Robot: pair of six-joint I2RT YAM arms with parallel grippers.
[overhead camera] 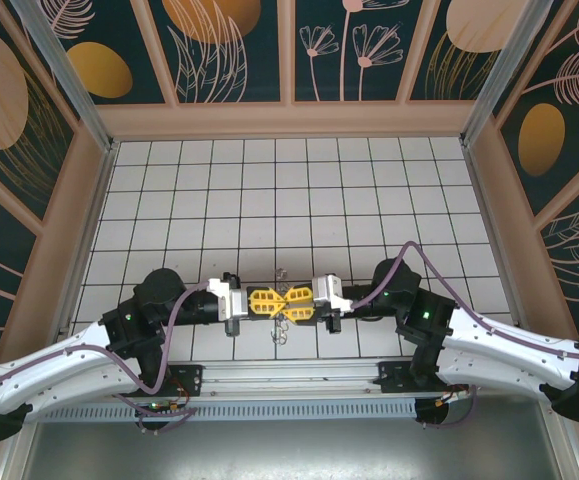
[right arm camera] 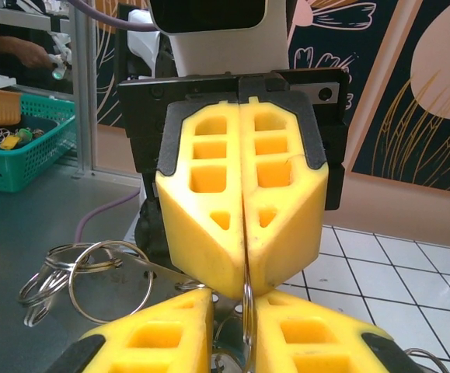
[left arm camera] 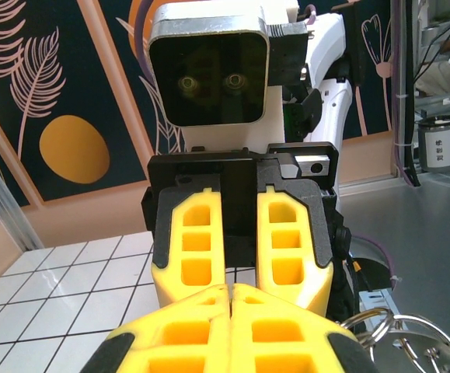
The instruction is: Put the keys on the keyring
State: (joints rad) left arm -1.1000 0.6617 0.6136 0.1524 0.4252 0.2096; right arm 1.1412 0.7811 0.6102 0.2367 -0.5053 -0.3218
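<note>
**Position.** Both arms meet tip to tip above the near middle of the bench [overhead camera: 299, 190].

- **Left gripper [overhead camera: 277, 300]:** jaws together. They appear to pinch the edge of the keyring [right arm camera: 247, 320], a thin silver wire hoop that runs up into their seam.
- **Right gripper [overhead camera: 297, 300]:** jaws slightly apart. The same hoop stands in the gap, not clamped as far as can be seen.
- **Loose rings [right arm camera: 85, 284]:** these hang in a bunch beside the hoop, clear of the bench.
- **Blade [right arm camera: 161, 270]:** a flat silver strip lies across the bunch. Whether it is the key I cannot tell.

**Materials.** The wire is round, hard and polished. The jaws are blocky yellow plastic with hollow cells and wedge-shaped tips. The bench is smooth white tile with dark grout lines.

**Risks.**
- An edge grip of hard plastic on slick wire is weak. If the right jaws close off-centre or pull sideways, the hoop will likely twist or slide out.
- The hanging bunch could swing and snag on a wedge tip.
- A drop would leave thin rings lying flat on the tile, awkward to pick up again.
- The two grippers are touching or nearly so, and any further advance risks a collision.
</note>
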